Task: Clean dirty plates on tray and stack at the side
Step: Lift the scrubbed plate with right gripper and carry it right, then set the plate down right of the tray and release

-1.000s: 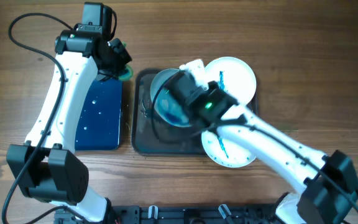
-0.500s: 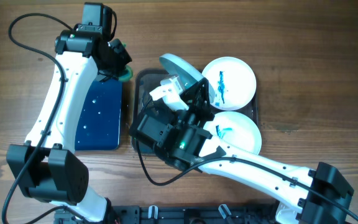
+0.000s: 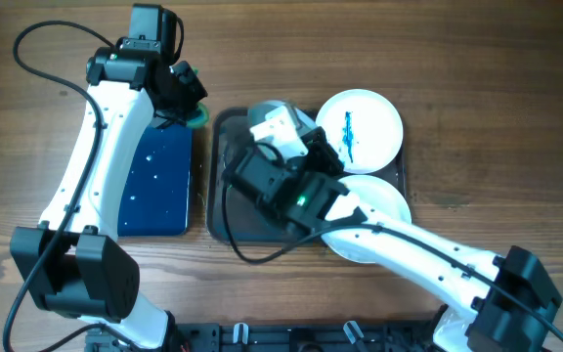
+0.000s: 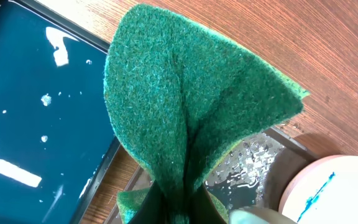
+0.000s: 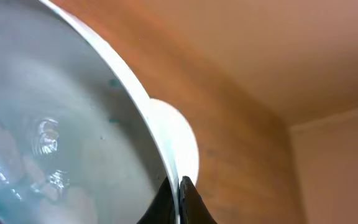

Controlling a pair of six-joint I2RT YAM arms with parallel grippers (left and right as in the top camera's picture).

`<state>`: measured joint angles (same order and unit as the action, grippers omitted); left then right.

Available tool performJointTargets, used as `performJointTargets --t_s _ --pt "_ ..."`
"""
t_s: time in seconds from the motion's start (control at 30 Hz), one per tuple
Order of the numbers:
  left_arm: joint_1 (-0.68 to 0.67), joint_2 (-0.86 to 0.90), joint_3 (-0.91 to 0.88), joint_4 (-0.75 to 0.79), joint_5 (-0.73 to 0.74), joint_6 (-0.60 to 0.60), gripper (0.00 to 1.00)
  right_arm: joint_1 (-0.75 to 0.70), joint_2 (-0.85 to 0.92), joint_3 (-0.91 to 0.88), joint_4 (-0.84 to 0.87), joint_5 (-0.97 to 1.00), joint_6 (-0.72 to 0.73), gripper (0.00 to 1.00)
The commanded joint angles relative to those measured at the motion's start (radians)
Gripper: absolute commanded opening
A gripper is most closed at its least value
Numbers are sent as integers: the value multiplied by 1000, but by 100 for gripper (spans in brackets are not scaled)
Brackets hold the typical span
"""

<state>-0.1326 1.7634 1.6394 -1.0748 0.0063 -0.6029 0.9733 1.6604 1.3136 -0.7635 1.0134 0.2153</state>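
Observation:
My right gripper (image 5: 179,186) is shut on the rim of a wet white plate (image 5: 55,124) and holds it steeply tilted. In the overhead view this gripper (image 3: 283,125) and the held plate (image 3: 280,105) are above the far left part of the dark tray (image 3: 252,223). Two white plates with blue smears lie on the tray's right side, one far (image 3: 362,125) and one near (image 3: 384,205), the near one partly under my arm. My left gripper (image 3: 186,98) is shut on a folded green sponge (image 4: 185,106) just left of the tray's far corner.
A blue basin of water (image 3: 154,181) lies left of the tray, under my left arm; it also shows in the left wrist view (image 4: 30,124). The tray floor is wet (image 4: 253,162). Bare wooden table (image 3: 497,117) extends to the right of the tray.
My right arm has swung and rotated over the tray, tipping the held plate from flat with bluish water in it to steeply on edge. The left arm and sponge have not moved.

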Motion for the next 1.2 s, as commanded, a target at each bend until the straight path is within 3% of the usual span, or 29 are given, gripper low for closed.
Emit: performJointTargets --t_s 0.0,0.1,0.17,0.23,0.27,0.4,0.53,0.83,0.87,0.93,1.07,1.17 --pt "-3 -2 7 0 8 22 4 -57 -18 12 0 -227 90 4" --pt "-5 -2 7 0 9 22 4 -204 -41 18 -16 -563 137 4" --pt "-20 -2 7 8 9 19 4 -408 -106 29 -15 -920 150 4" --pt "-50 -2 7 42 16 18 4 -585 -161 30 -31 -1093 188 4" --pt "-70 -2 7 66 29 19 4 -710 -193 30 -66 -1131 245 4" --pt "-127 3 7 111 27 19 4 -1106 -209 19 -175 -1181 227 4" --pt "-187 30 7 121 26 19 4 -1367 -117 -69 -167 -1109 203 4" --pt "-196 75 7 130 27 19 4 -1432 -3 -387 122 -1059 230 6" --pt "-196 75 7 132 26 20 4 -1429 -1 -390 126 -1059 228 32" --pt "-196 75 7 139 26 20 4 -1424 -4 -380 118 -1070 203 49" --pt "-196 75 7 144 27 20 4 -1384 -15 -221 -5 -1150 123 53" --pt "-196 75 7 145 26 24 4 -1298 -15 -80 -41 -1411 -19 55"
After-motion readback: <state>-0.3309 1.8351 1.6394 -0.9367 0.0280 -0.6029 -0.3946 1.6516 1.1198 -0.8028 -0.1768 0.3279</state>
